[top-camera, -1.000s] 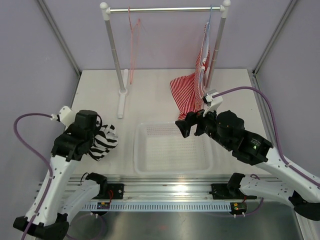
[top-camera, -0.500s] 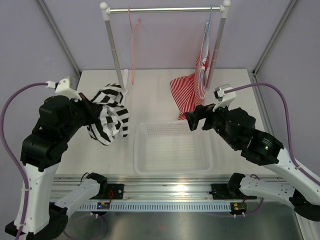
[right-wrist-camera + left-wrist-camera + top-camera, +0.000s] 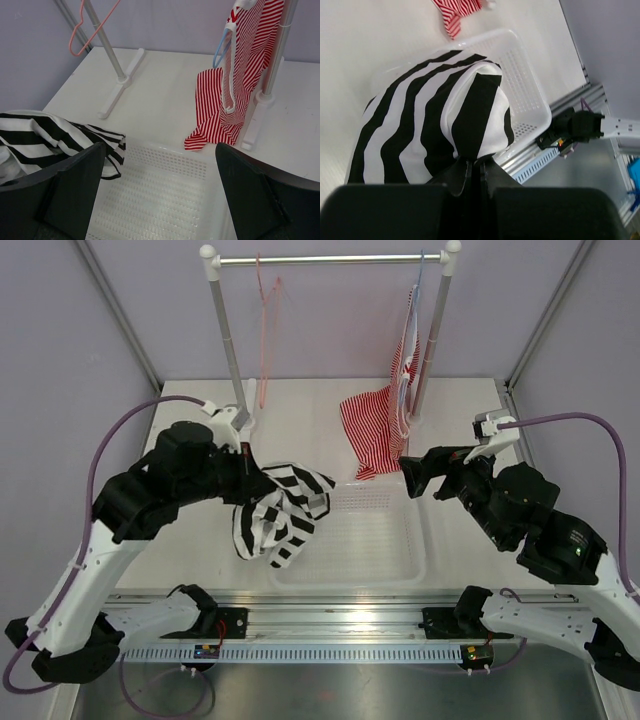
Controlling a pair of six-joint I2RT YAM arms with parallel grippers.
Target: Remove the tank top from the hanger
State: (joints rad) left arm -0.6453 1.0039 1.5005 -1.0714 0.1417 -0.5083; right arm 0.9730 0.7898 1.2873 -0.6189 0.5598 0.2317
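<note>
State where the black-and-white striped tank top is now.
In the top view, the tank top hangs centre-left from the shut left gripper, over the white basket's left rim.

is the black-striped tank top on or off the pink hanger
Off: the left end effector holds the tank top bunched by the basket; the hanger hangs bare on the rail.

Soft matt cloth of tank top (image 3: 283, 506); smooth perforated white plastic of basket (image 3: 372, 540); thin pink wire of hanger (image 3: 262, 360), at twelve o'clock.
</note>
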